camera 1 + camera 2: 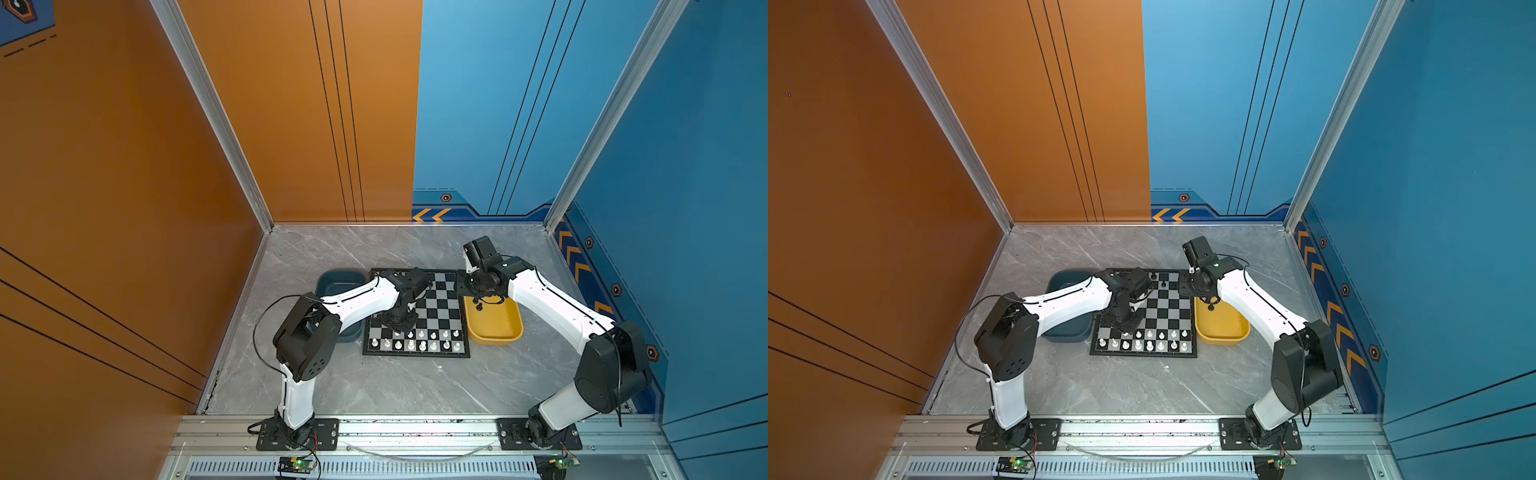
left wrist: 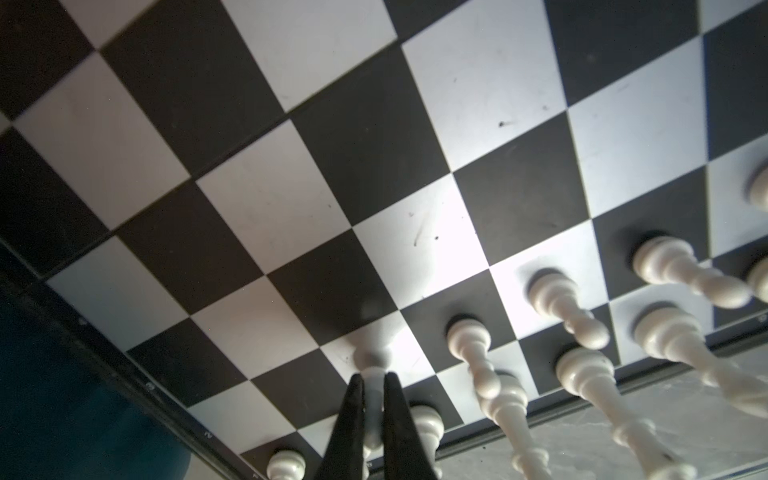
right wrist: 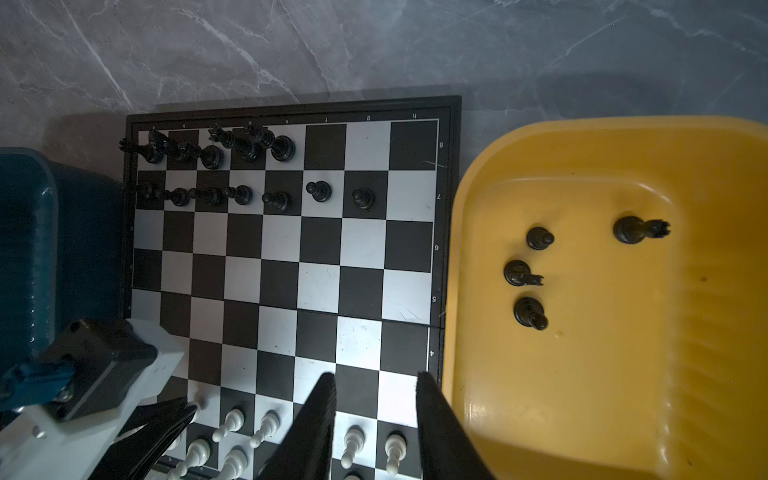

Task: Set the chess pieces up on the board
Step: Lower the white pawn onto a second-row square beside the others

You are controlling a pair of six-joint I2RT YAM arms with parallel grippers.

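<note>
**White pawn going down on its row**
Your left claw [image 2: 373, 376] pinches a white pawn [image 2: 371, 356], its base apparently on a light square of the board [image 1: 441, 300]. Next, release and lift straight up. Your right claw [image 3: 375, 374] hangs spread and empty near the yellow tray [image 3: 582, 382].

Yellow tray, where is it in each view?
In a top view: yellow tray right of the board.
In a top view: yellow tray right of the board.
Left wrist: not in it.
Right wrist: yellow tray beside the board's frame, holding four black pieces.
Shared landmark: the board.
</note>
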